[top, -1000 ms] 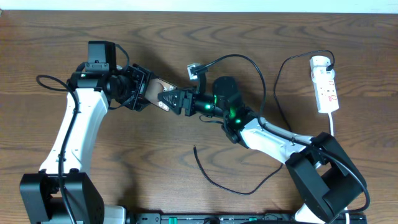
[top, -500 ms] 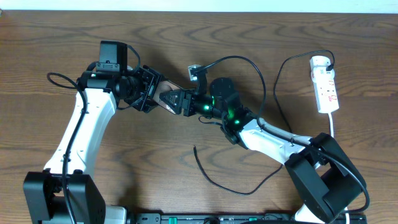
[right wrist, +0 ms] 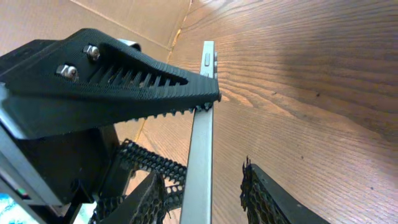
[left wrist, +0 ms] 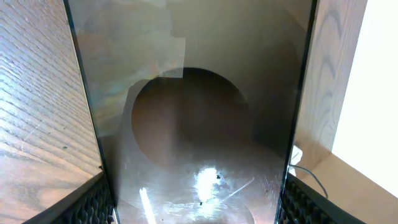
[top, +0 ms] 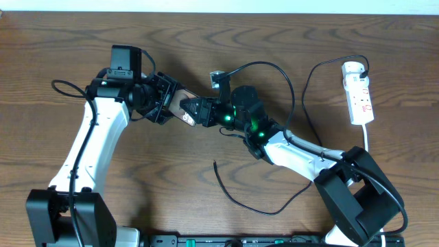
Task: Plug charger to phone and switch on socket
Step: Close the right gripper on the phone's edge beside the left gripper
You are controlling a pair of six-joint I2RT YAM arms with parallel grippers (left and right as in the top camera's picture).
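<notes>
You had the phone (left wrist: 193, 124) pinched across its width between the left gripper's (top: 168, 104) fingers, its screen facing that wrist. Your right gripper (right wrist: 231, 134) stood spread around the phone's thin edge, upper finger touching and lower one apart. A clamp there could have twisted the glossy slab or slid it out of both holds. The charger's (top: 233, 199) tip lay on the table (top: 164, 178), nearer to you than the right gripper, untouched.

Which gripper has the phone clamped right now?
The left gripper: the phone sits clamped between both its pads. The right gripper touches it with one finger only; the other stands apart.
</notes>
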